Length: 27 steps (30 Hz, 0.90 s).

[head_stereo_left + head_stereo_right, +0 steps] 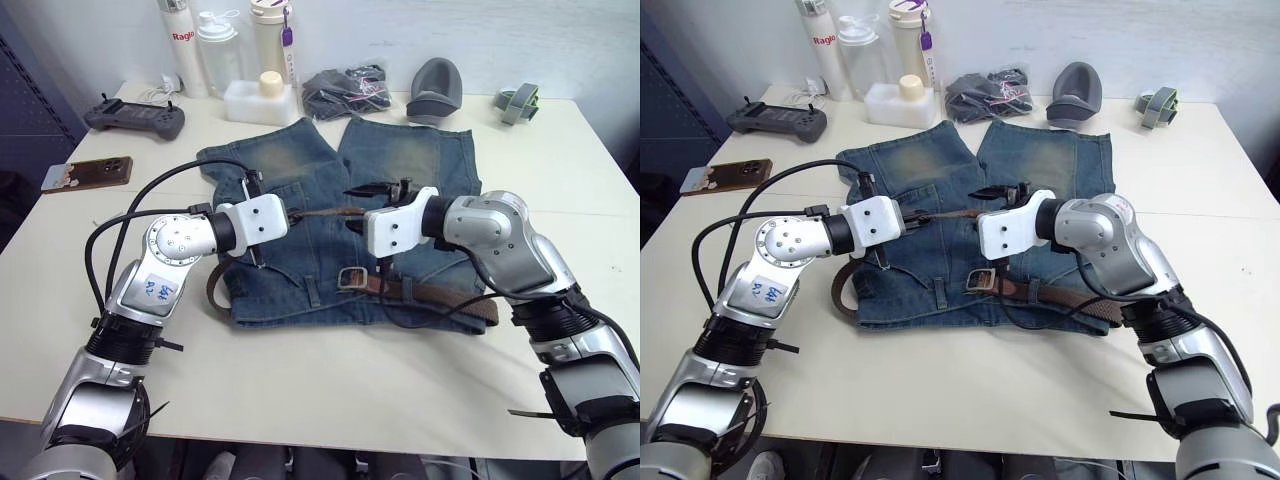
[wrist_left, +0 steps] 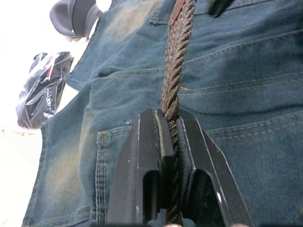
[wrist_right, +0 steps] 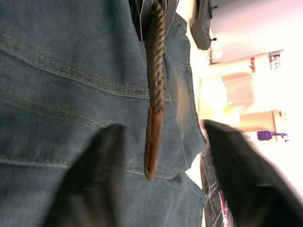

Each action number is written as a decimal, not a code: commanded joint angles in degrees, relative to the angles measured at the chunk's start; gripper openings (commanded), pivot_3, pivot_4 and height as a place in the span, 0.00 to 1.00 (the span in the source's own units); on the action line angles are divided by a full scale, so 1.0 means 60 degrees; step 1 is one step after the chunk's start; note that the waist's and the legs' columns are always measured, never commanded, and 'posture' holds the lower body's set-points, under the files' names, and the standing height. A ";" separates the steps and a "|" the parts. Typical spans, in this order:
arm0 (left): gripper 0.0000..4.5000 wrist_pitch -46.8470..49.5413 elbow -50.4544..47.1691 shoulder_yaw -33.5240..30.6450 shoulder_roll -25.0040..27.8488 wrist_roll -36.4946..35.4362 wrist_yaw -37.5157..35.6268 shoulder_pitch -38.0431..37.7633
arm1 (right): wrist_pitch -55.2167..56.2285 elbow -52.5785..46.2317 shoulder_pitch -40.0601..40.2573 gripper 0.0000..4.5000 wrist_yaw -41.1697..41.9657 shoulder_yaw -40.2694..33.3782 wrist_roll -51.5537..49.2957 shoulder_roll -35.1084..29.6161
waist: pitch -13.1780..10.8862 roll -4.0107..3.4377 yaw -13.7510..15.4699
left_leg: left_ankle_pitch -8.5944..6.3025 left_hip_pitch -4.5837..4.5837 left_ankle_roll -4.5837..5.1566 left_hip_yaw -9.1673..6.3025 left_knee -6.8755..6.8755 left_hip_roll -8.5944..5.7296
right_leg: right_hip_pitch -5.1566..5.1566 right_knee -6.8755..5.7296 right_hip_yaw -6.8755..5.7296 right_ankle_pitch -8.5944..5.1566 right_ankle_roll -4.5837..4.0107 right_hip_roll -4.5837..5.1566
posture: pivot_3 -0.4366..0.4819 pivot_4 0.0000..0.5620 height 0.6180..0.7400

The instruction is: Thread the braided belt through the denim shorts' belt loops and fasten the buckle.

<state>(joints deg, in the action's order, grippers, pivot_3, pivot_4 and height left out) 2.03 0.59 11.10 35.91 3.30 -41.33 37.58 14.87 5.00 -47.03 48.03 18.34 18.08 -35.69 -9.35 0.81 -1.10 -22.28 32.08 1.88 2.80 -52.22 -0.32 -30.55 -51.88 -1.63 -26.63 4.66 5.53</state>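
The denim shorts [image 1: 300, 165] lie flat mid-table, waistband toward me. The braided belt [image 1: 440, 295] runs along the waistband, with its buckle [image 1: 351, 278] near the waist's centre beside a belt loop [image 1: 313, 292]. At the left side the belt curls round the waist [image 1: 214, 290] and comes back over the shorts. My left gripper [image 2: 168, 116] is shut on this braided stretch [image 2: 177, 56], holding it just above the denim. The belt's tan tip [image 3: 152, 137] sticks out between the spread fingers of my right gripper [image 1: 352, 210], which is open and facing the left one.
Along the back edge stand bottles [image 1: 215, 45], a white container [image 1: 260, 100], a dark bundled cloth [image 1: 345, 90], a grey object [image 1: 437, 90] and a small strap roll [image 1: 517, 102]. A controller [image 1: 135, 118] and a phone [image 1: 87, 172] lie at the left.
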 commanded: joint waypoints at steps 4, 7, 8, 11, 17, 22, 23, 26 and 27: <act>0.00 0.1123 -0.0555 -0.0963 -0.0140 -0.1089 -0.0163 -0.0273 | 0.0113 -0.0001 -0.0092 0.02 -0.0320 -0.0149 0.0093 0.0214 | 0.0000 0.0000 -0.0082 | 0.0000 -0.0001 0.0000 0.0000 -0.0002 0.0000 | 0.0000 -0.0006 0.0000 0.0000 0.0000 0.0000 | 0.48 0.27 0.31; 0.28 0.4005 -0.0876 -0.2179 -0.0249 -0.2802 -0.0117 -0.0317 | 0.0263 0.0038 -0.0069 0.00 -0.0466 -0.0191 0.0141 0.0239 | 0.0000 0.0000 -0.0093 | 0.0000 -0.0001 0.0000 -0.0002 -0.0007 0.0000 | -0.0001 -0.0012 0.0001 0.0000 0.0000 0.0000 | 0.48 0.27 0.31; 0.38 0.5134 -0.0953 -0.2756 -0.0300 -0.3476 0.0091 -0.0213 | 0.0316 0.0048 -0.0055 0.00 -0.0558 -0.0214 0.0165 0.0253 | 0.0000 0.0000 -0.0106 | 0.0001 -0.0001 -0.0001 -0.0003 -0.0008 0.0000 | -0.0001 -0.0014 0.0002 0.0000 0.0000 -0.0001 | 0.48 0.27 0.31; 0.71 0.9110 -0.1222 -0.4880 -0.0075 -0.6114 0.0406 0.0227 | 0.0354 0.0008 0.0121 0.00 -0.1016 -0.0344 0.0101 0.0491 | 0.0000 0.0001 -0.0120 | 0.0005 -0.0002 -0.0001 -0.0004 -0.0010 0.0001 | -0.0003 -0.0019 0.0003 0.0000 0.0000 -0.0002 | 0.48 0.27 0.31; 0.99 1.4981 -0.1197 -0.7124 0.3027 -1.3751 -0.0435 -0.1433 | 0.1355 -0.0344 0.1002 0.00 -0.2236 0.0099 0.1013 0.0928 | 0.0001 0.0000 -0.0199 | 0.0004 0.0002 0.0001 -0.0020 -0.0011 0.0002 | -0.0002 -0.0017 0.0006 0.0000 0.0000 -0.0004 | 0.48 0.27 0.31; 0.99 1.3508 -0.1367 -0.5240 0.5580 -1.9307 0.0178 -0.4207 | 0.2540 -0.0528 0.1207 0.00 -0.3495 0.0363 0.2202 0.1070 | -0.0002 -0.0023 -0.0160 | -0.0009 0.0002 -0.0021 -0.0042 -0.0095 0.0001 | -0.0003 -0.0068 0.0015 -0.0027 -0.0052 0.0002 | 0.48 0.27 0.31; 0.99 1.2844 -0.1749 -0.4789 0.5129 -1.9383 0.0880 -0.4403 | 0.2653 -0.0590 0.1240 0.00 -0.3630 0.0372 0.2298 0.1113 | -0.0001 -0.0026 -0.0106 | -0.0032 0.0000 -0.0029 -0.0055 -0.0143 0.0001 | -0.0001 -0.0110 0.0016 -0.0045 -0.0086 0.0002 | 0.48 0.27 0.31; 0.99 1.1131 -0.2123 -0.4146 0.3158 -1.9383 0.3488 -0.4433 | 0.2808 -0.0757 0.1349 0.00 -0.3806 0.0338 0.2377 0.1175 | 0.0014 -0.0049 -0.0039 | -0.0063 0.0004 -0.0021 -0.0060 -0.0184 -0.0001 | 0.0007 -0.0150 0.0018 -0.0092 -0.0175 0.0004 | 0.48 0.27 0.31; 0.99 1.0533 -0.2099 -0.4156 0.2153 -1.9383 0.4712 -0.4356 | 0.2837 -0.0859 0.1405 0.00 -0.3843 0.0296 0.2378 0.1172 | 0.0019 -0.0055 -0.0031 | -0.0071 0.0008 -0.0016 -0.0061 -0.0198 -0.0001 | 0.0000 -0.0175 0.0017 -0.0087 -0.0165 0.0004 | 0.48 0.27 0.31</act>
<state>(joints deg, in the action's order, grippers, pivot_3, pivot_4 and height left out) 74.07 -11.30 -14.95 57.75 -111.18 -27.32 10.74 30.55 2.88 -38.97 26.56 21.18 32.33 -28.57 -9.23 0.49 -1.28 -22.76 32.16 1.84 2.43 -53.49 -0.33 -30.57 -53.00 -1.52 -27.13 3.70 5.55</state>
